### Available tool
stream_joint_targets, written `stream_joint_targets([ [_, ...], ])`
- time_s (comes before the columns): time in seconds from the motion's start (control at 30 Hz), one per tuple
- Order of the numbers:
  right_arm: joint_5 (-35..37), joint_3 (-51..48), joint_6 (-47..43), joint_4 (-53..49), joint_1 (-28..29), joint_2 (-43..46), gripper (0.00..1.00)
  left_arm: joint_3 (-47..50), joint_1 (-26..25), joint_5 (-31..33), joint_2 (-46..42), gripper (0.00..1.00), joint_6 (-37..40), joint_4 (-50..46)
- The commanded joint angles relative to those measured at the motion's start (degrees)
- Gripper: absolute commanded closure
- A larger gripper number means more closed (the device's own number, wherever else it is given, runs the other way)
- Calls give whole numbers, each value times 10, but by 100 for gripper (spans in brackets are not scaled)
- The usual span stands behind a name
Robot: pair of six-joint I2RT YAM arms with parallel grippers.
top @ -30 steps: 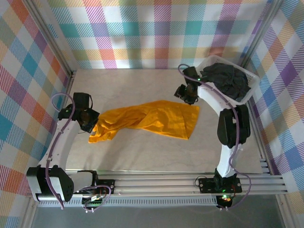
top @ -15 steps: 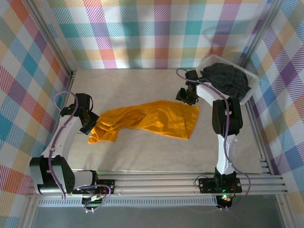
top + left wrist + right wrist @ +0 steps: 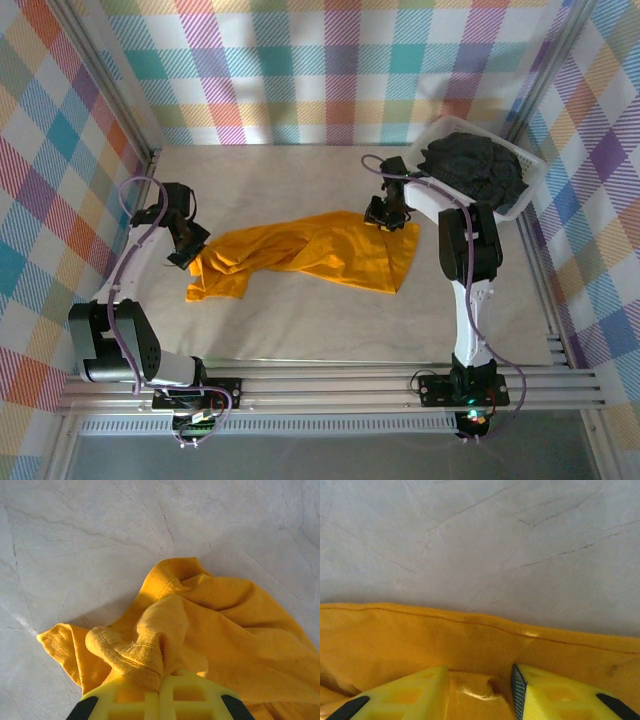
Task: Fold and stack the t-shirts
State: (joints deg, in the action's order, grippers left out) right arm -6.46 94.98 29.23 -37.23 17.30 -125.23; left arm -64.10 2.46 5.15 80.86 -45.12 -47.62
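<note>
The orange-yellow t-shirt [image 3: 320, 250] lies crumpled lengthwise across the middle of the table. My left gripper [image 3: 190, 248] is at its left end, shut on a bunched fold of the orange-yellow t-shirt [image 3: 225, 615]; the left gripper [image 3: 161, 677] pinches that fold between closed yellow fingers. My right gripper [image 3: 386, 214] rests at the shirt's far right hem. In the right wrist view the right gripper [image 3: 479, 680] stands open, its fingers [image 3: 415, 692] pressed down on the orange-yellow t-shirt [image 3: 470, 640] just inside the hem. The dark charcoal t-shirt [image 3: 478, 168] is heaped in the basket.
The white lattice basket [image 3: 530, 190] sits in the far right corner against the plaid wall. Bare pale tabletop [image 3: 300, 330] stretches in front of and behind the orange-yellow shirt. Metal rails [image 3: 340, 385] run along the near edge.
My right gripper has come down and slightly left onto the shirt's hem. The left arm has swung farther back with the shirt's left end still pinched.
</note>
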Motion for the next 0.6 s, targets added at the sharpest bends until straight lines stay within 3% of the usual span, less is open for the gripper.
stream_joint_targets([
  [0.0, 10, 8, -15, -27, 4, -6, 61, -19, 10, -10, 6, 100, 11, 7],
  [0.23, 4, 37, -28, -44, 10, -16, 74, -25, 11, -18, 13, 100, 8, 8],
  [0.4, 15, 30, -21, -49, 13, 4, 76, -32, 11, -23, 17, 100, 8, 7],
  [0.57, 29, 29, -17, -57, 16, 18, 93, -37, 11, -26, 21, 100, 6, 9],
])
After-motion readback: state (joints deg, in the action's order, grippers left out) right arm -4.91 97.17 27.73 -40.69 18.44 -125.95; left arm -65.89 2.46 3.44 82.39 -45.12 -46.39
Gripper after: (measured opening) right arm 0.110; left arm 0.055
